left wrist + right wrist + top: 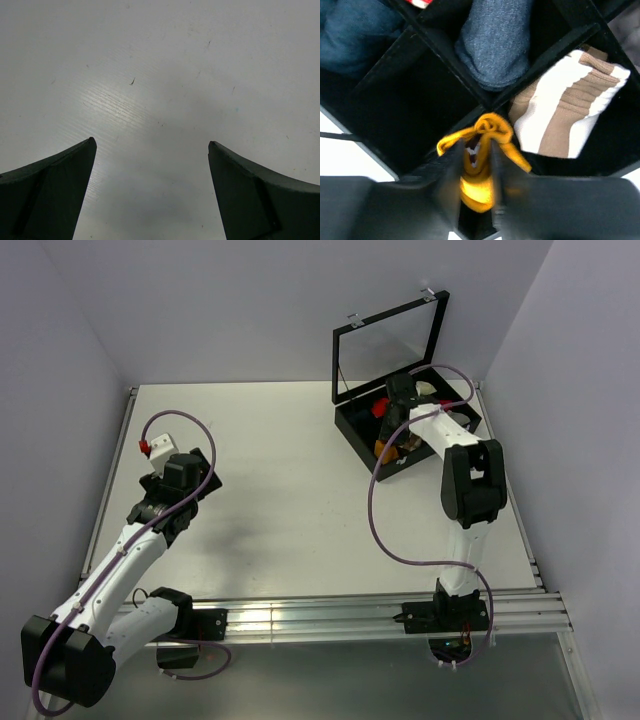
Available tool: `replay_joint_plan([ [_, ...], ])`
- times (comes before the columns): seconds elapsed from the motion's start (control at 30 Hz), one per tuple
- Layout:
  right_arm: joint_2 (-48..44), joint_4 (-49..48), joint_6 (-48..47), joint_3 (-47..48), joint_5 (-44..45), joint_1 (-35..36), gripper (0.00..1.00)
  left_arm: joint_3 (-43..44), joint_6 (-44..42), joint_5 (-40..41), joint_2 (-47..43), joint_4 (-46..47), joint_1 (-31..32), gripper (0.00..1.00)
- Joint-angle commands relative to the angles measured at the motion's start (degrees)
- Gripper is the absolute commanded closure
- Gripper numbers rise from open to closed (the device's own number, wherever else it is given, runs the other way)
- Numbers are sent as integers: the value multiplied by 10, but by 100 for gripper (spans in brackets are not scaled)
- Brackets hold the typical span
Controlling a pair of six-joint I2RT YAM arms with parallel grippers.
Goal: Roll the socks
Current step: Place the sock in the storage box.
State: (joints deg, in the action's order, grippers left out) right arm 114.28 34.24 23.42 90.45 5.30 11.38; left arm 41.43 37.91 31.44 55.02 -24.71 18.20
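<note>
Right arm [470,480] dips into the black box [352,430], right gripper [475,150] pinching the mustard sock [492,127] at a divider [440,55]; left gripper [151,142] gapes wide.

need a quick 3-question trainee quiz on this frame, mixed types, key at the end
1. True or false: the left claw is open over the bare table.
2. Multiple choice: the fingers of the right claw sit either side of A) a glove, B) the mustard sock, C) a towel.
3. Short answer: which sock lies in the black box in the compartment beside the mustard sock?

Key: 1 true; 2 B; 3 the brown-and-cream striped sock.
</note>
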Motion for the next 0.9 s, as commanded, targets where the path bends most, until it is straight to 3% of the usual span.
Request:
replay_joint_plan([
  [0.0,-2,-18,-3,-22,1,1,72,9,-8,6,2,8,-4,0],
  [0.03,-5,-19,-1,-30,1,1,83,8,-7,7,3,7,-4,0],
  [0.13,-5,-9,5,-41,3,1,99,8,-7,6,3,8,-4,1],
  [0.17,-4,0,8,-42,5,1,100,8,-8,5,2,9,-4,0],
  [0.33,13,21,23,-49,13,1,100,8,-8,4,1,9,-4,1],
  [0.63,96,113,38,35,16,1,100,7,-8,0,0,9,-4,1],
  [0.87,90,118,35,56,-20,0,75,5,-9,-4,-3,10,-4,0],
])
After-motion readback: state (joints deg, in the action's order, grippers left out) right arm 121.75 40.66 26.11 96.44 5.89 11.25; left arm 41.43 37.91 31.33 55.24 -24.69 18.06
